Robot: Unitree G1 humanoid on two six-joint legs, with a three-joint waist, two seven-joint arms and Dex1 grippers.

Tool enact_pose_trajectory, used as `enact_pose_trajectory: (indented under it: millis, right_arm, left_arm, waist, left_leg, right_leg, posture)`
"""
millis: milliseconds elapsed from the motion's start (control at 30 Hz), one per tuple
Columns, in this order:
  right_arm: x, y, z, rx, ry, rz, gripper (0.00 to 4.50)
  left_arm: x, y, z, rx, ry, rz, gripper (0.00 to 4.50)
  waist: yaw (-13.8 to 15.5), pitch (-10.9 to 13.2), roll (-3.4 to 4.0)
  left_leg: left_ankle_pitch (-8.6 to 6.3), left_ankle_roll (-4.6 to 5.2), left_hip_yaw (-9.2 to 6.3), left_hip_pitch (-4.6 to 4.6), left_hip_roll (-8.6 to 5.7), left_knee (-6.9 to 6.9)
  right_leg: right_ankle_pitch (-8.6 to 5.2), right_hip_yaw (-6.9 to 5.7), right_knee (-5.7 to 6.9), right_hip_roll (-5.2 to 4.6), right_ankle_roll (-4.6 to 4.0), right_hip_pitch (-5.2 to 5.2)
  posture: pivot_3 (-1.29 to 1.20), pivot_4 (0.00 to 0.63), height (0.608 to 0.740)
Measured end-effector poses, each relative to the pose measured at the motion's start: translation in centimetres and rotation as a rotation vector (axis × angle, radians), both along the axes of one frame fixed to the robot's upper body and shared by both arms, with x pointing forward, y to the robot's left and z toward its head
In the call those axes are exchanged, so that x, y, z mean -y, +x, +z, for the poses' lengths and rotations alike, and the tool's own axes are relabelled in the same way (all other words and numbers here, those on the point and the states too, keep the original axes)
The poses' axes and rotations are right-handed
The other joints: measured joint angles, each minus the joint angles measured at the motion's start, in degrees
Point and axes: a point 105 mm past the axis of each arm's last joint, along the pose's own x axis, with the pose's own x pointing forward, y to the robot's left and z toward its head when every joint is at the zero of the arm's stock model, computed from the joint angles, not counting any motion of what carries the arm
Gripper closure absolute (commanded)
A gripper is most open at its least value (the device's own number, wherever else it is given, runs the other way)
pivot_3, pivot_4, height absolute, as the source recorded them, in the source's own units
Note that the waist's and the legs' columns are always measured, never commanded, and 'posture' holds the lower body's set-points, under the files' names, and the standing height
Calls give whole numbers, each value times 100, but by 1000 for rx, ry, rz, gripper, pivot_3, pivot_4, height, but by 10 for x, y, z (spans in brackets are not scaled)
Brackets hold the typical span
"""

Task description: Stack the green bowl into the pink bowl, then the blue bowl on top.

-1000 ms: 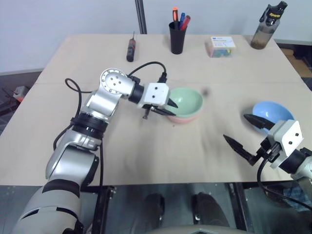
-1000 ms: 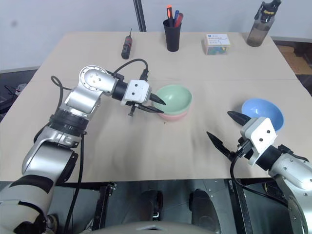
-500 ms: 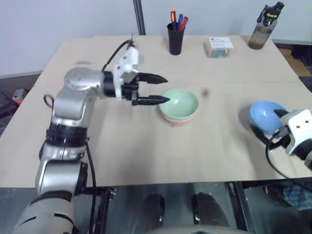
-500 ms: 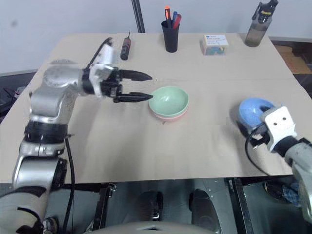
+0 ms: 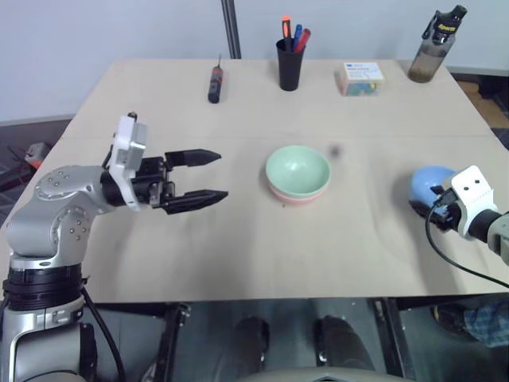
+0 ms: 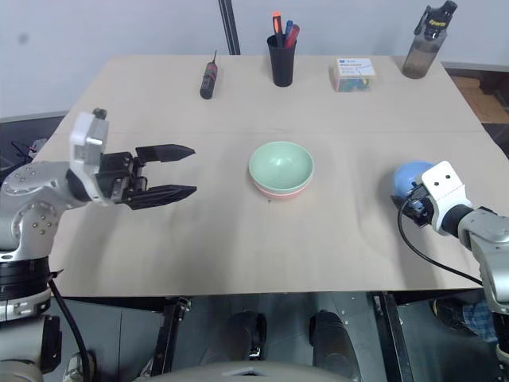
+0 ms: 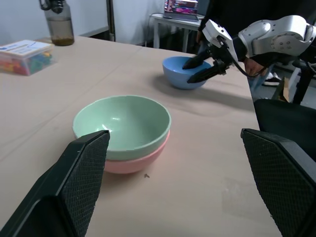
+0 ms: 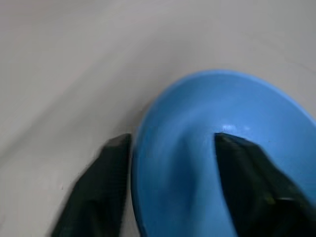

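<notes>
The green bowl (image 5: 297, 165) sits nested inside the pink bowl (image 5: 298, 197) at the middle of the table. My left gripper (image 5: 223, 174) hovers well to their left, pointing at them, open and holding nothing. The blue bowl (image 5: 425, 185) stands near the table's right edge. My right gripper (image 7: 187, 72) is closing on its near rim, with one finger (image 8: 242, 168) inside the bowl and the other finger (image 8: 98, 182) against the outer wall.
Along the far side of the table (image 5: 238, 239) lie a screwdriver (image 5: 213, 82), a black pen cup (image 5: 289, 64), a small box of coloured pieces (image 5: 359, 77) and a dark bottle (image 5: 433, 48). A black post (image 5: 231, 28) rises behind the table.
My left gripper has pulled back left from the nested bowls and opened wide. My right gripper has moved onto the blue bowl and is closing over its rim.
</notes>
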Motion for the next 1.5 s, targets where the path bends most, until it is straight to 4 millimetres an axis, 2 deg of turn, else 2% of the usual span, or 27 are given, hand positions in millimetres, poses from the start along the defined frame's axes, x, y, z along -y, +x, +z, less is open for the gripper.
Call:
enact_pose_trajectory:
  millis: [33,100,333,467,633,700,767,800,833,867,900,933,1033,1167,1267,1300,1333,1367,1400,1433,1500]
  right_arm:
    - [0,0,-1,-8,3,0,3792]
    - [0,0,-3,-17,7,2,4435]
    - [0,1,-5,-32,-9,1,4435]
    - [0,1,-4,-34,-11,7,4435]
    - [-12,6,8,15,-16,58,4435]
    - [-37,10,25,80,1,145,4435]
    - [-71,10,42,146,38,275,4435]
    - [-100,8,53,181,77,383,4435]
    - [-110,6,56,192,89,423,4435]
    - [-134,2,61,199,104,520,4435]
    - [-143,0,64,205,110,559,4435]
    - [-163,-3,68,210,125,640,4435]
    - [-192,-7,69,195,154,752,4435]
    - [-207,-1,57,150,133,813,4435]
    - [-215,5,48,115,144,848,3570]
    - [-220,5,46,104,150,875,2985]
    - [-220,5,45,100,148,883,2679]
    - [-221,5,45,102,146,889,2233]
    - [-222,5,46,114,144,893,2067]
    - [-222,6,47,125,139,893,1557]
    - [-219,7,51,151,135,882,1025]
  left_arm:
    - [0,0,0,2,1,1,0]
    - [0,0,-2,-2,2,7,0]
    - [3,-2,-1,-3,-13,-12,0]
    - [11,-12,1,21,4,-101,0]
    - [16,-15,-3,18,29,-146,0]
    - [16,-11,-4,31,24,-114,0]
    - [14,-8,-6,28,14,-82,0]
    - [12,-7,-11,12,5,-49,0]
    - [12,-6,-12,7,-1,-42,0]
    - [9,-7,-17,-4,-7,-13,0]
    - [8,-7,-19,-12,-8,-3,0]
    - [6,-9,-23,-23,-7,20,0]
    - [2,-13,-23,-23,-10,56,0]
    - [-6,-18,-21,-11,9,105,0]
    - [-14,-25,-24,-19,19,150,0]
    - [-16,-28,-25,-28,21,167,0]
    - [-16,-29,-24,-26,21,168,0]
    - [-16,-29,-23,-23,18,172,0]
    - [-16,-30,-23,-23,18,177,0]
    - [-15,-31,-22,-23,17,177,0]
    - [-14,-32,-23,-26,19,176,0]
  waist:
    - [0,0,0]
    - [-6,0,0]
    - [-9,0,0]
    - [-9,0,0]
    - [-24,1,2]
    - [-56,2,4]
    - [-80,2,4]
    - [-103,2,4]
    - [-104,3,5]
    - [-112,2,3]
    - [-112,3,3]
    - [-116,3,1]
    - [-80,4,-2]
    - [-24,5,-1]
    - [-28,5,-1]
    - [-30,5,0]
    - [-23,5,0]
    - [-8,5,0]
    - [-4,5,0]
    - [-5,5,0]
    - [-10,5,0]
  left_leg:
    - [0,0,0,0,-1,0]
    - [-1,1,1,1,-1,0]
    - [-1,1,2,2,-1,0]
    - [-1,1,2,1,-1,0]
    - [-1,1,4,2,0,-1]
    - [-1,1,4,5,4,-2]
    - [-1,1,3,6,8,-4]
    - [-1,1,2,6,10,-6]
    - [-1,1,0,3,9,-6]
    - [-1,1,0,2,9,-6]
    - [-1,1,0,0,7,-6]
    - [-1,1,0,0,6,-6]
    - [-1,0,-7,-3,5,-6]
    - [2,-5,-7,-3,4,-7]
    - [6,-14,-5,-3,6,-10]
    - [11,-22,-5,-3,6,-13]
    - [11,-23,-7,-3,6,-13]
    - [11,-23,-10,-4,6,-13]
    - [11,-22,-10,-3,5,-13]
    - [11,-22,-10,-3,4,-13]
    - [11,-22,-7,-3,4,-13]
  right_leg:
    - [0,0,-1,0,0,1]
    - [0,1,-1,0,0,1]
    - [0,2,-1,0,0,1]
    - [0,2,-2,0,0,1]
    - [0,4,-1,1,0,0]
    - [0,6,-1,2,0,0]
    - [0,4,-1,5,0,-1]
    - [0,4,-3,5,0,-1]
    - [0,2,-2,3,0,-1]
    - [0,2,-5,3,0,-2]
    - [0,2,-6,0,0,-2]
    - [0,1,-10,-1,0,-2]
    - [1,-5,-15,-2,-1,-1]
    - [1,-7,-17,-2,-1,-1]
    - [1,-5,-19,-1,-1,-3]
    - [1,-5,-19,-1,-1,-4]
    - [1,-6,-19,-1,-1,-4]
    - [1,-10,-20,-2,-2,-3]
    - [1,-11,-21,-3,-1,-1]
    - [1,-10,-22,-4,-1,-1]
    - [1,-7,-23,-4,-1,-2]
  posture:
    - [0,150,740]
    - [0,150,740]
    - [0,150,740]
    - [0,150,740]
    - [0,150,740]
    - [0,150,740]
    - [0,150,740]
    - [0,150,740]
    - [0,150,740]
    - [0,150,740]
    - [0,150,740]
    - [0,150,740]
    - [0,150,740]
    - [0,150,740]
    - [0,150,740]
    - [0,150,740]
    - [0,150,740]
    - [0,150,740]
    - [0,150,740]
    - [0,150,740]
    - [0,150,740]
